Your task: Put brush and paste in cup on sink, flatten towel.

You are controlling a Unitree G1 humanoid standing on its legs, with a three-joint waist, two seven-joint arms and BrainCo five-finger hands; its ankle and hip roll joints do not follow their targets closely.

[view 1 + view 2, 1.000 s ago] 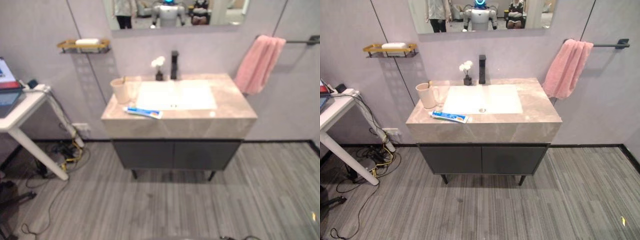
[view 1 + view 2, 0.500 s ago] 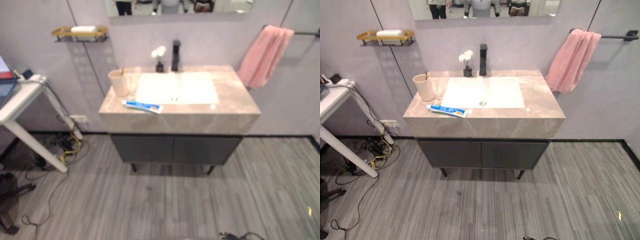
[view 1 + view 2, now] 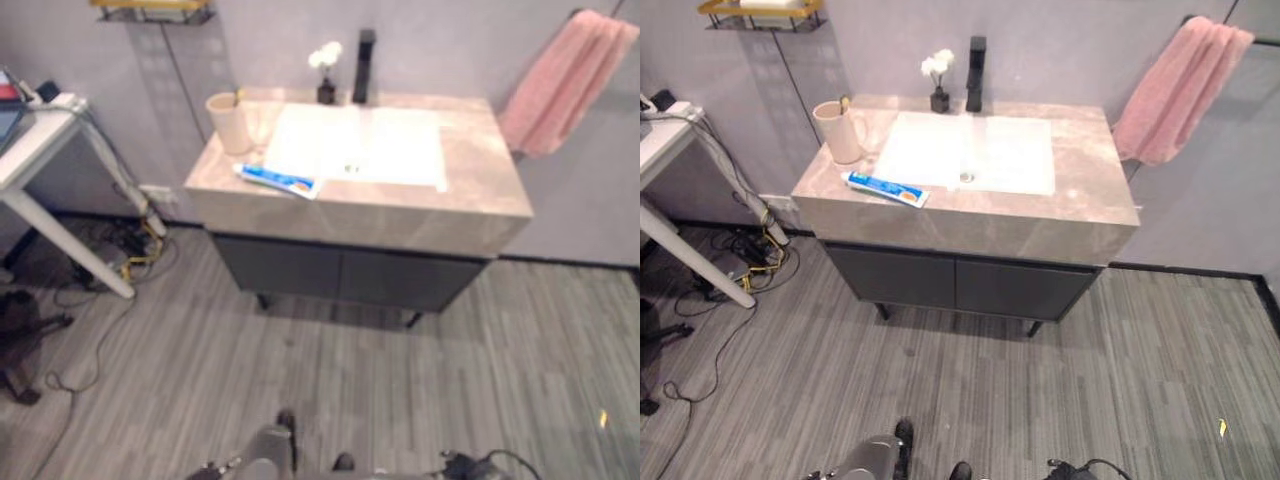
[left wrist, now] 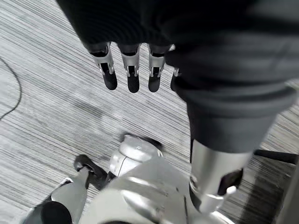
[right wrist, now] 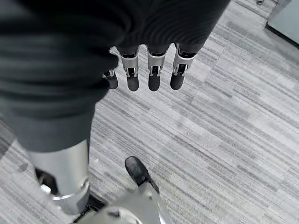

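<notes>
A beige marbled stone counter [image 3: 1080, 190] sits on a dark grey two-door cabinet [image 3: 960, 285], with a flat white rectangular basin [image 3: 970, 152] sunk in its top. At the counter's left rear stands the cup [image 3: 843, 131], a matte beige cylinder with a handle; a yellowish brush tip [image 3: 845, 101] pokes from its rim. The paste [image 3: 884, 188], a flat white-and-blue tube, lies on its side near the front left edge, just beside the basin and apart from the cup. A square black tap [image 3: 976, 74] rises behind the basin, with a small dark vase of white flowers [image 3: 938, 78] next to it.

The towel [image 3: 1175, 88], pink and fluffy, hangs bunched in folds on the wall to the right of the counter. A gold wire shelf [image 3: 760, 10] is fixed to the wall at the left, above a white table [image 3: 662, 150]. The floor [image 3: 1110, 370] is grey striped plank.

The left robot hand [image 4: 133, 65] hangs over the floor with straight, relaxed fingers, holding nothing. The right robot hand [image 5: 152, 65] hangs likewise, fingers straight and empty.
</notes>
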